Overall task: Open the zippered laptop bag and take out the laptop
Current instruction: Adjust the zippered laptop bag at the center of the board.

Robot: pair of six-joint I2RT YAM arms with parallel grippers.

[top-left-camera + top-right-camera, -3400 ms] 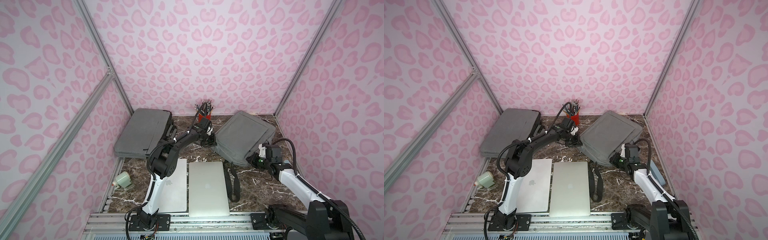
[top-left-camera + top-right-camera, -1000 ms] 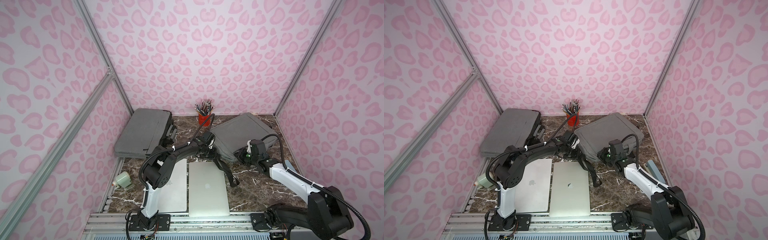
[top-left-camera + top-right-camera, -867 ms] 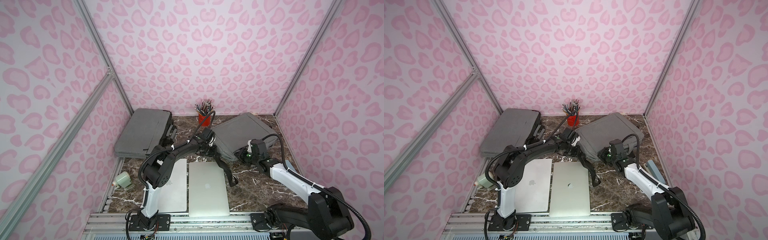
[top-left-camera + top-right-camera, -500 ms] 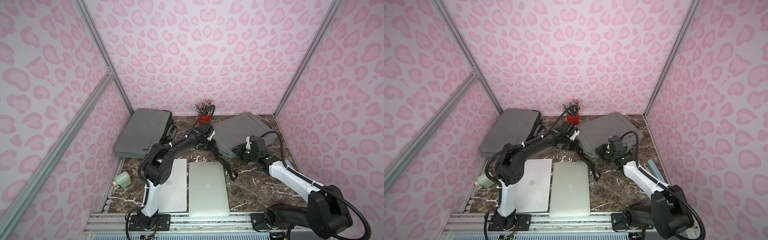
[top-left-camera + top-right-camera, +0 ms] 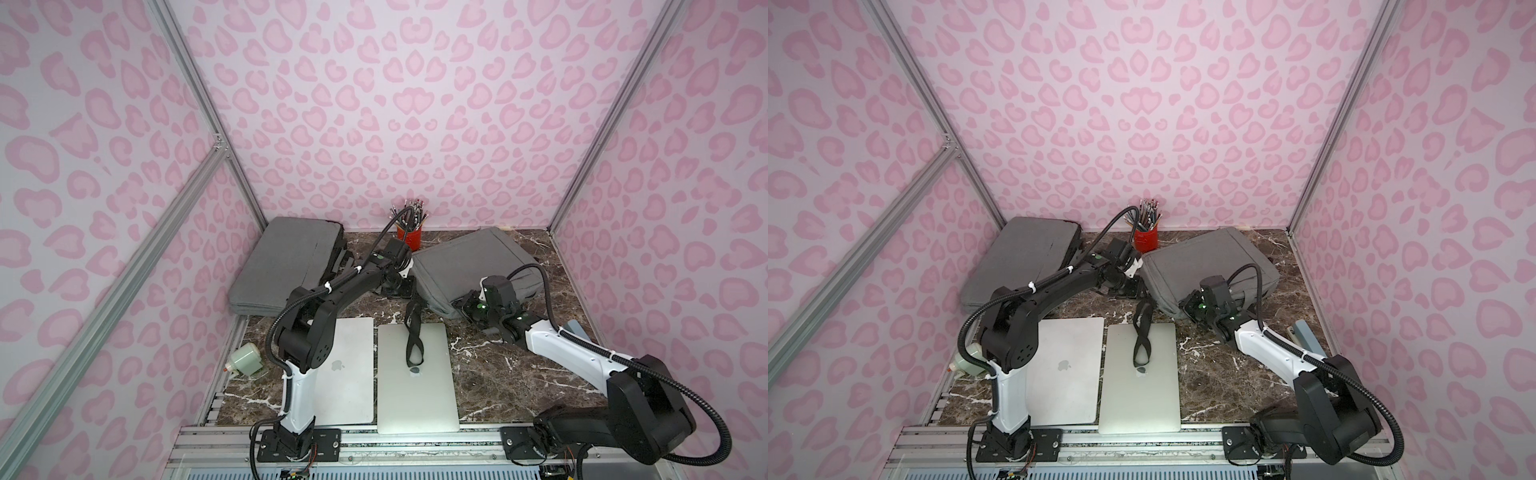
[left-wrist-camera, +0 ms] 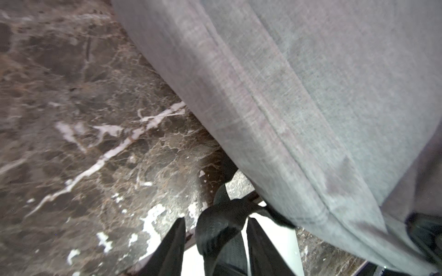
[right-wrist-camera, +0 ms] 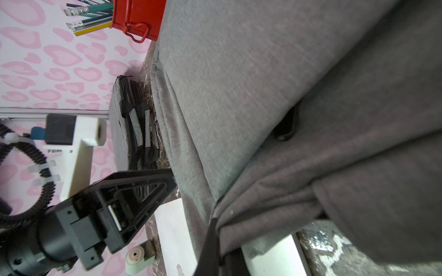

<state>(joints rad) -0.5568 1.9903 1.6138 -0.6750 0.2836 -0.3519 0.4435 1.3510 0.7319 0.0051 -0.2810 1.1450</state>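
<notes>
The grey zippered laptop bag (image 5: 473,259) (image 5: 1208,266) lies at the back right in both top views. My left gripper (image 5: 409,286) (image 6: 216,219) is at the bag's left corner, open, with the bag's black strap (image 6: 222,229) loose between its fingers (image 6: 172,248). The strap (image 5: 414,332) trails forward over a closed silver laptop (image 5: 432,395). My right gripper (image 5: 464,305) (image 7: 223,236) is shut on the fabric of the bag's front edge (image 7: 263,215). Nothing shows what is inside the bag.
A second silver laptop (image 5: 349,382) lies to the left of the first. Another grey bag (image 5: 286,266) sits at the back left and a red pencil cup (image 5: 409,239) at the back wall. A mint-green object (image 5: 245,359) lies at the left edge.
My left gripper has opened around the strap, which has swung left and now lies over the laptop. The right gripper has carried the bag's edge a little further left and back.
</notes>
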